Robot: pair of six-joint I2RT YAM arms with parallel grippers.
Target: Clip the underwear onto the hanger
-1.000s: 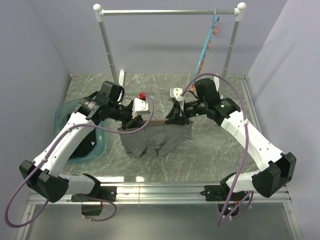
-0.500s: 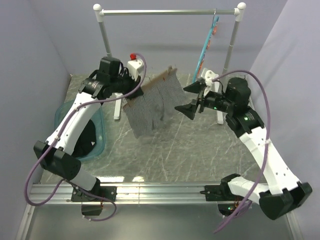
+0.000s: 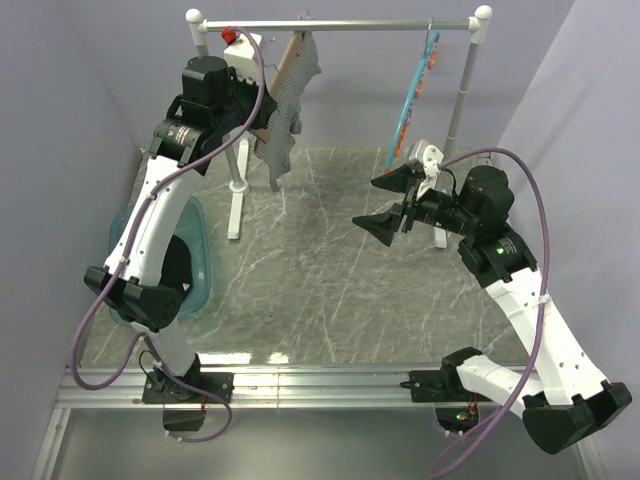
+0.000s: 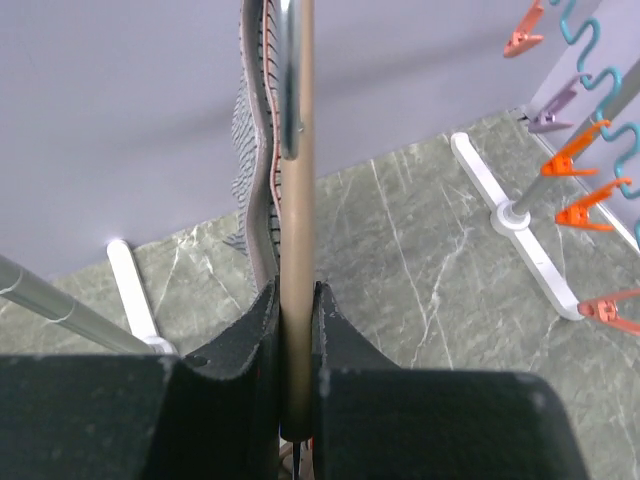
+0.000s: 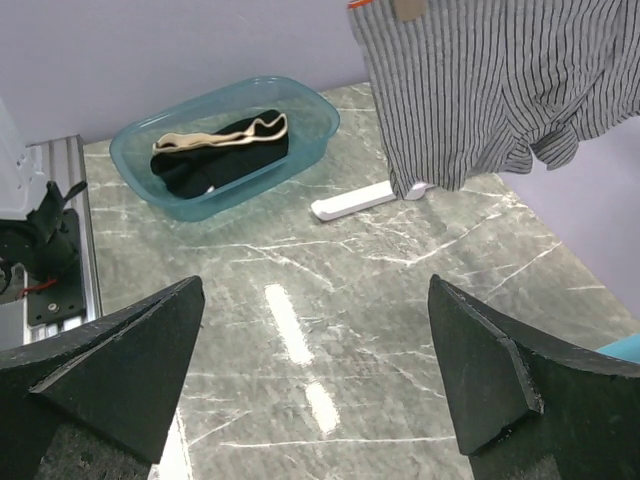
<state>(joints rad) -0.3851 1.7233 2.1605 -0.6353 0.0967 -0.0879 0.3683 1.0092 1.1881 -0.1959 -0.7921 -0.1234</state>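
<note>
The grey marble table [image 3: 330, 300] carries a white clothes rack [image 3: 370, 24] along its far side. Below the rack's left post sits a teal basin [image 5: 240, 200] holding dark and cream clothing [image 5: 220, 140]. The left arm reaches high, up to the rack's left end, while the right arm is held nearly as high, out in front of the rack's right post.

The striped underwear [image 3: 283, 120] hangs just under the left end of the rail, draped down from the wooden hanger [image 3: 288, 58], well clear of the table. The left gripper [image 4: 296, 330] is pressed tight on the hanger's bar. The right gripper [image 3: 368, 202] is spread wide and holds nothing.

The garment stays up by its waistband, so the clipping looks done. However, the clips themselves are not plainly shown. What seems left is seating the hook on the rail and letting go; whether the hook already rests there I cannot tell.
</note>
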